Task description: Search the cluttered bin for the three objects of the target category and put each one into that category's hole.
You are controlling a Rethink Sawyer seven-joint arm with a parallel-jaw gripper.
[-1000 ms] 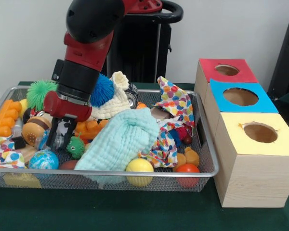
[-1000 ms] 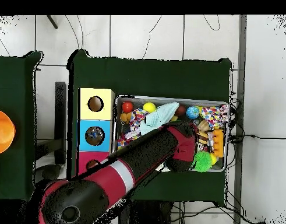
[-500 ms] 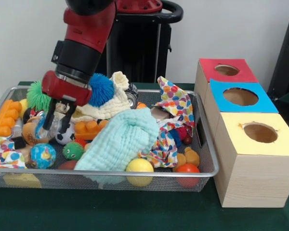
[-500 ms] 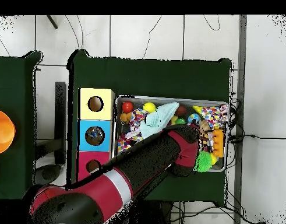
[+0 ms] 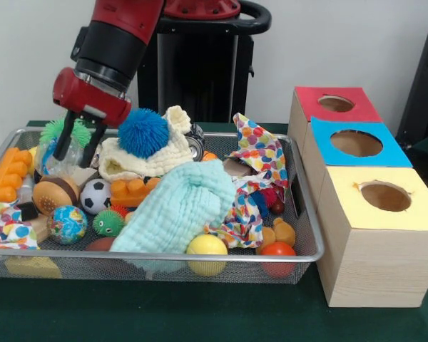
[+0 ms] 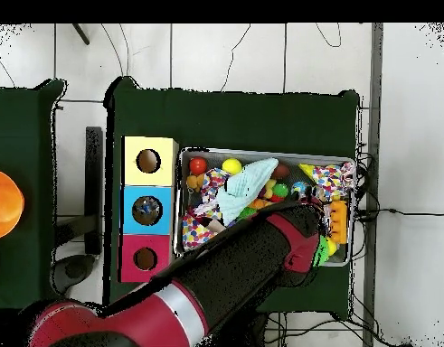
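I saw claw point(image 5: 77, 146) pinching clear plastic item point(image 5: 55, 153), raised above wire mesh bin point(image 5: 308, 235) left-end rim; open room overhead.

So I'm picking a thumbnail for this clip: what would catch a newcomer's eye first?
Probably the red arm's gripper, raised over the left end of the wire bin with a clear plastic object between its fingers. Next, the blue spiky ball on the cream knit cloth beside it. On the right stand three boxes with red, blue and yellow tops, each with a round hole.
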